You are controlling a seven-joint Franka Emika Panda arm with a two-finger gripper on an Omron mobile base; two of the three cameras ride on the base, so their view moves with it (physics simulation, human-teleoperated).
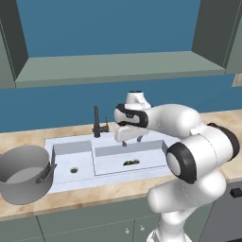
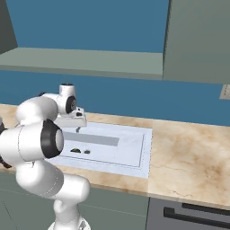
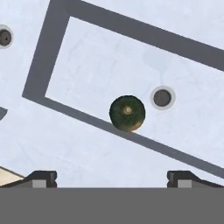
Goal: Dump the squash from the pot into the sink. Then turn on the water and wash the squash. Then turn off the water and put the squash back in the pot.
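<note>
In the hand view the gripper [image 3: 112, 177] looks straight down into the sink [image 3: 87, 148], its two dark fingertips [image 3: 41, 177] set wide apart at the bottom edge with nothing between them, so it is open and empty. Just past the fingertips runs the sink's pale front rim, then the dark near wall of the larger basin. The squash [image 3: 127, 113] sits on the basin floor right against that wall, at about 12 o'clock from the midpoint between the fingertips and well clear of them. Seen end-on it is a round dark green ball with a pale stem spot in its centre. The round drain [image 3: 162, 97] lies just beside it, at about 2 o'clock from the squash, not touching. A second drain [image 3: 5, 37] shows at the far left, in the smaller basin.

From the left base view the gripper [image 1: 126, 138] hangs above the larger basin, with the squash [image 1: 131, 162] below it on the basin floor near the front wall. The pot [image 1: 24, 173] stands upright on the marbled bench [image 1: 94, 196] at 9 o'clock from the sink [image 1: 71, 182], its rim beside the sink's left edge. Farther back, the dark faucet [image 1: 97, 122] rises behind the divider between the basins.

In the right base view the squash [image 2: 76, 150] shows as a dark lump on the basin floor.
</note>
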